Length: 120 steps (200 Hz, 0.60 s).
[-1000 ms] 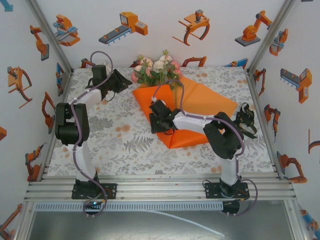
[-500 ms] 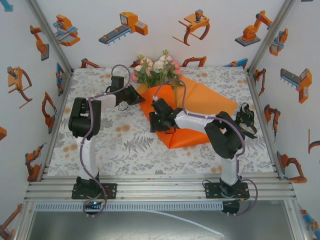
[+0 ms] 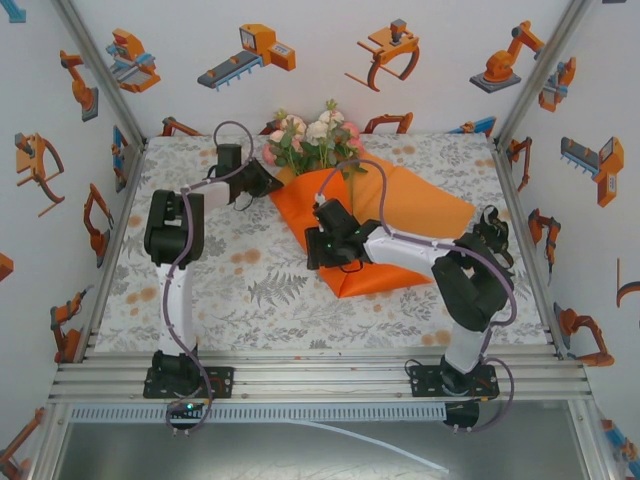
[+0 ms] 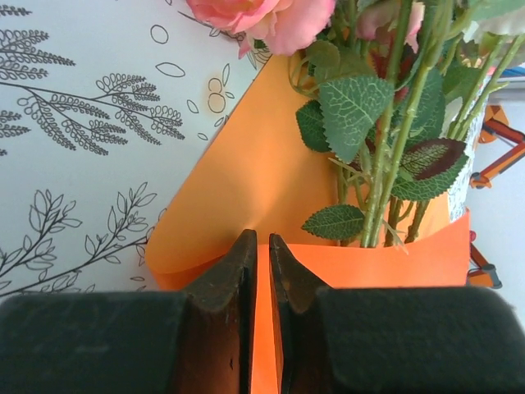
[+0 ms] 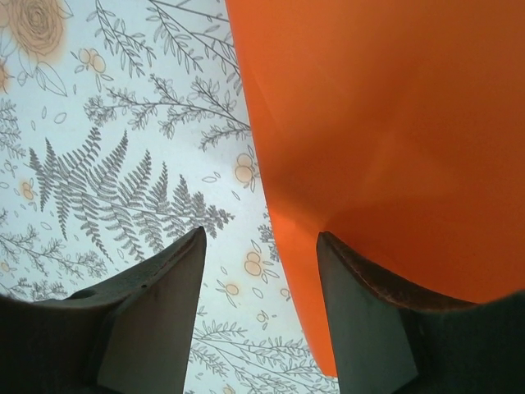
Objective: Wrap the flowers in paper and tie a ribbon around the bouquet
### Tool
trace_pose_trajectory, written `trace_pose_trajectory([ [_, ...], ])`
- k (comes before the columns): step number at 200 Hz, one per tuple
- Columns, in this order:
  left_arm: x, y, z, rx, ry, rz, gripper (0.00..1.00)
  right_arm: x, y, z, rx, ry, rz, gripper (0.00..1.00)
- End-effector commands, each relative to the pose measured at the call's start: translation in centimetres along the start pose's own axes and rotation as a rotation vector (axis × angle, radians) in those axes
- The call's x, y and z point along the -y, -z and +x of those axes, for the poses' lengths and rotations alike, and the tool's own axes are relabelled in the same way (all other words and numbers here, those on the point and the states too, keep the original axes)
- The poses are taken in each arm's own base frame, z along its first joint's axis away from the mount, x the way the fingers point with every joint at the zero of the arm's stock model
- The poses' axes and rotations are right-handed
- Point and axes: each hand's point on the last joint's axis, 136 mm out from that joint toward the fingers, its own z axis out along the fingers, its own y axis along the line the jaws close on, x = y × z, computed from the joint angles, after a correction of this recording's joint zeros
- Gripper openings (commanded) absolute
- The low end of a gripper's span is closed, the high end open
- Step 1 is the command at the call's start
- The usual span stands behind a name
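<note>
Your left gripper (image 4: pixel 262 243) sits low in the middle of its wrist view, its dark fingers drawn almost together and pinching a thin edge of the large bright orange sheet of paper (image 4: pixel 246 172). A second ago it stood wider apart, off the sheet toward the upper left of the overhead frame. It has since swung in to the sheet's left edge, where that flap now curls up off the table instead of lying flat. Your right gripper (image 5: pixel 261 240) has its jaws well apart and holds nothing. One finger is over the sheet's orange edge and the other over the grey leaf-print tablecloth (image 5: pixel 123 164), near the centre of the overhead frame. The bunch of small pink, white and cream roses (image 3: pixel 310 135) lies at the top centre of the overhead frame, with its green stems running down onto the sheet. You likely have the first fold started, while the right half still lies spread flat.
</note>
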Motion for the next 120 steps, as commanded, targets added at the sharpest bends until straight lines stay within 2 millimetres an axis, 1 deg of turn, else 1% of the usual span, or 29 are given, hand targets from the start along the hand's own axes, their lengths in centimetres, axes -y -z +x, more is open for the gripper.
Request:
trace_pose_trajectory([
  [1, -0.7, -0.9, -0.7, 0.013, 0.008, 0.008, 0.18, 1.5, 0.0, 1.7, -0.031, -0.025, 0.04, 0.52],
  [21, -1.1, -0.9, -1.6, 0.026, 0.013, 0.007, 0.18, 2.1, -0.2, 2.9, -0.051, -0.04, 0.047, 0.51],
  [31, -1.1, -0.6, -2.5, 0.043, 0.015, 0.011, 0.18, 2.1, -0.1, 3.1, -0.055, -0.038, 0.044, 0.5],
  [41, -0.5, 0.0, -3.7, 0.064, 0.014, 0.027, 0.18, 2.1, 0.1, 3.1, -0.051, -0.037, 0.04, 0.5],
  [56, 1.0, 1.4, -5.7, 0.101, 0.004, 0.054, 0.2, 2.1, 0.3, 3.2, -0.046, -0.038, 0.038, 0.5],
  [71, 3.1, 3.4, -7.5, 0.14, -0.01, 0.09, 0.22, 2.0, 0.2, 3.2, -0.042, -0.041, 0.028, 0.5],
  [86, 5.0, 5.7, -8.5, 0.172, -0.013, 0.12, 0.25, 1.9, 0.1, 3.1, -0.041, -0.044, 0.022, 0.5],
  [103, 6.5, 8.8, -8.4, 0.206, -0.019, 0.137, 0.26, 1.9, 0.0, 3.1, -0.037, -0.045, 0.019, 0.5],
  [112, 6.7, 10.2, -7.7, 0.209, -0.016, 0.131, 0.27, 1.8, 0.0, 3.1, -0.034, -0.044, 0.014, 0.5],
  [120, 7.0, 11.0, -6.6, 0.2, -0.015, 0.129, 0.27, 1.7, 0.0, 3.0, -0.028, -0.043, 0.008, 0.5],
])
